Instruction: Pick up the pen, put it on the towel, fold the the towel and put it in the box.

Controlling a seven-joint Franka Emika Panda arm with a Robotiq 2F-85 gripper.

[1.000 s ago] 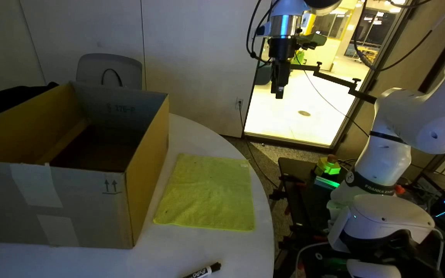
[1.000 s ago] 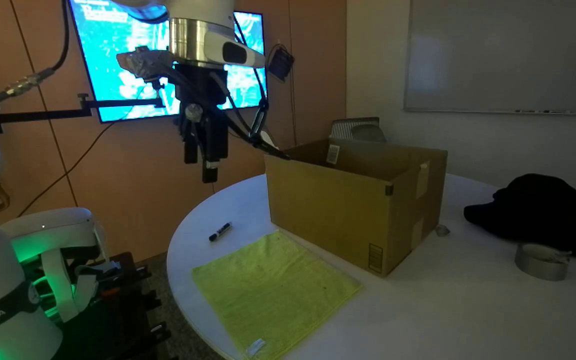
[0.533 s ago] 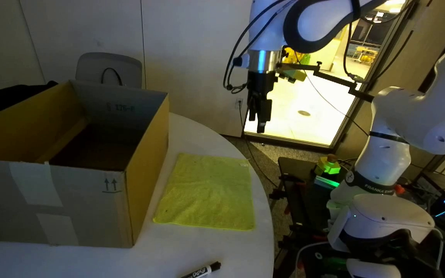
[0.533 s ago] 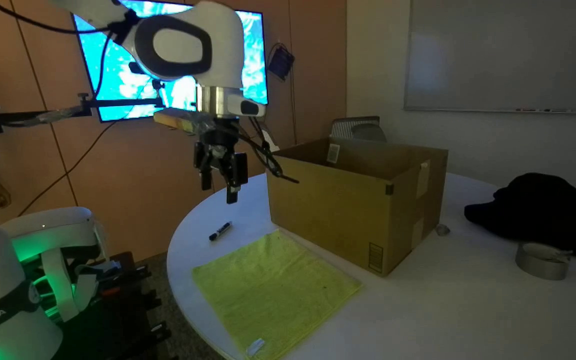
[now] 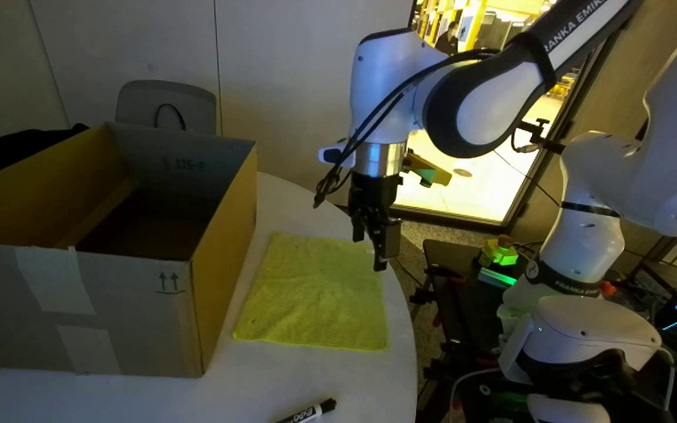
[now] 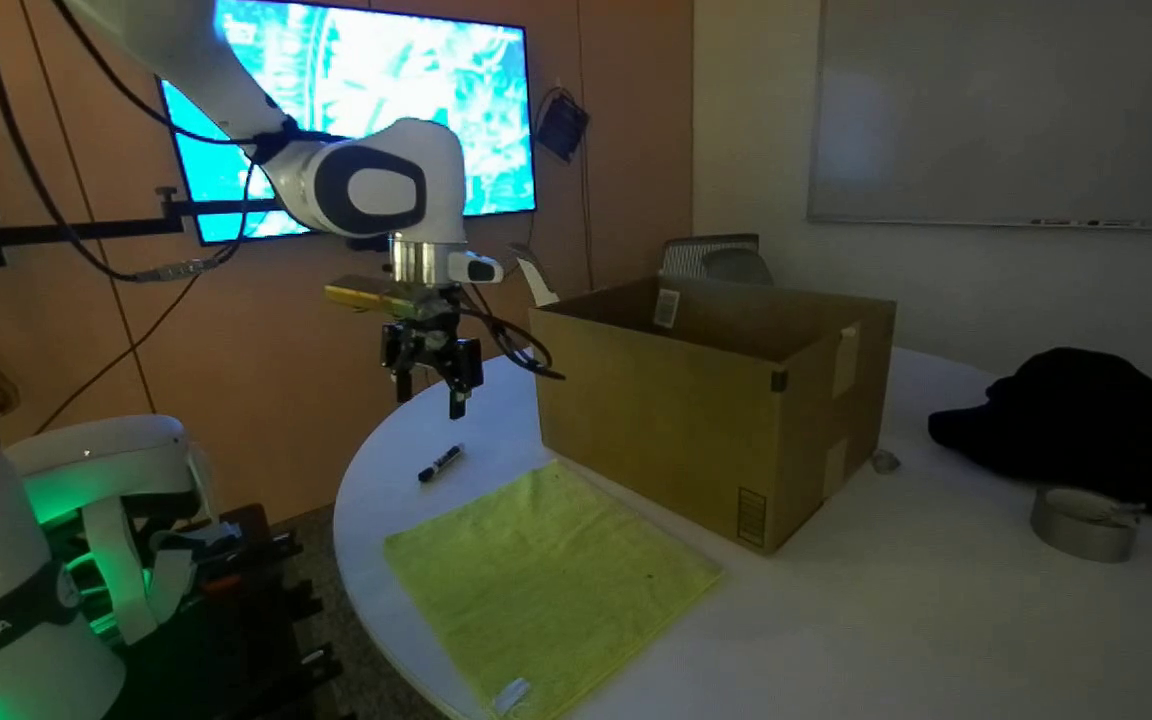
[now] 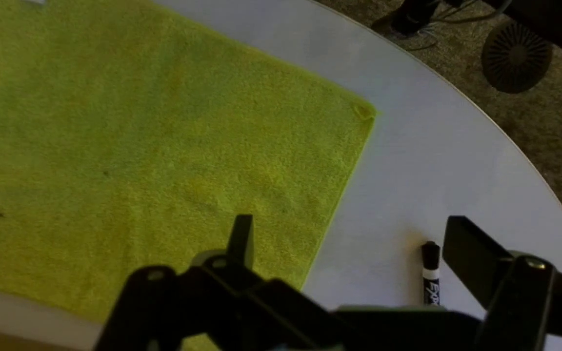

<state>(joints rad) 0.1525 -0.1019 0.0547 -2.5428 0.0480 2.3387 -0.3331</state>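
The pen is a black marker with a white band and lettering. It lies on the table beside the towel and shows in both exterior views. The wrist view shows its cap end; the rest is hidden behind the gripper. The yellow-green towel lies flat and unfolded. The open cardboard box stands beside the towel. My gripper is open, empty and above the table. In the wrist view its fingers are wide apart, the pen nearer the right finger.
The round white table's edge curves past the towel and pen. A black cloth, a tape roll and a small grey lump lie beyond the box. A grey chair stands behind the box. A gripper cable hangs near the box.
My gripper has come down and swung inward, from beyond the table's edge to above the table. The pen, towel and box have not moved.
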